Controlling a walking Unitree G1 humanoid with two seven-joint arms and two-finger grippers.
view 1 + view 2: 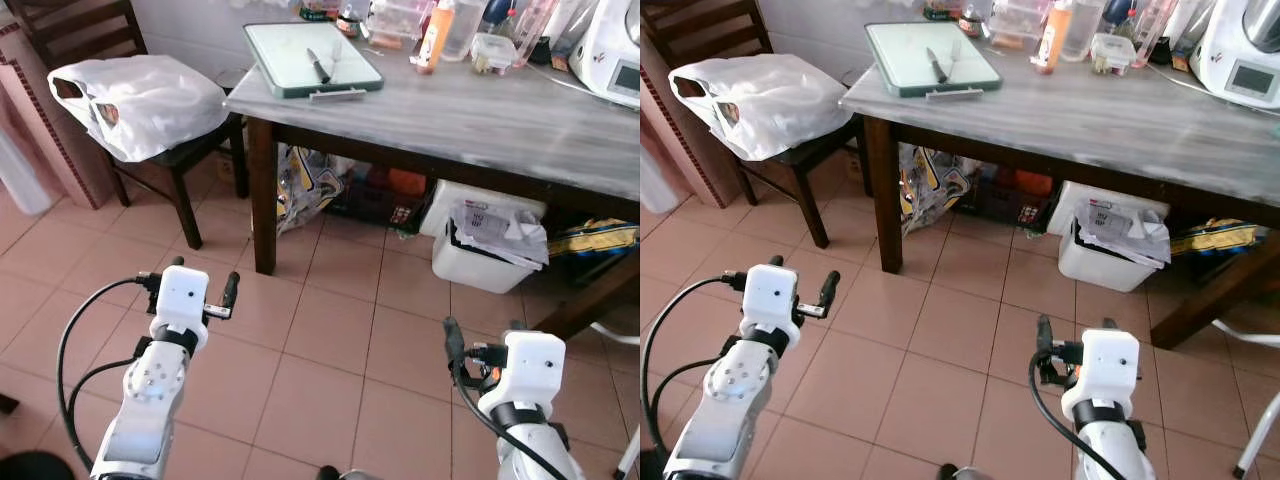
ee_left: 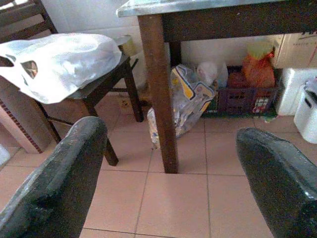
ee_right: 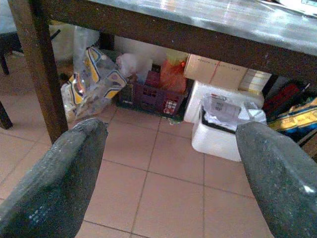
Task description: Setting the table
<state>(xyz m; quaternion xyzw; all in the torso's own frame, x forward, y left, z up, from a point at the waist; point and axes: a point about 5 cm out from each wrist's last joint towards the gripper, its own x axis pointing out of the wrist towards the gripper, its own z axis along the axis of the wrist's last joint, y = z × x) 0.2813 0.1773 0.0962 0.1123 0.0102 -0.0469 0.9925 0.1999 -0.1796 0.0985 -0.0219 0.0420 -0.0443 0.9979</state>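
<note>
While both grippers — left gripper (image 1: 203, 283) and right gripper (image 1: 484, 340), jaws wide, holding nothing — hang low over the tiled floor short of the counter (image 1: 470, 115), the step looks like approach; next, close in toward the cutting board (image 1: 311, 58) and knife (image 1: 318, 65).

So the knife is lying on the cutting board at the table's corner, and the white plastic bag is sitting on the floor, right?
Not quite. The knife does lie on the cutting board at the table corner, but the white plastic bag sits on the chair, as the left eye view shows.
</note>
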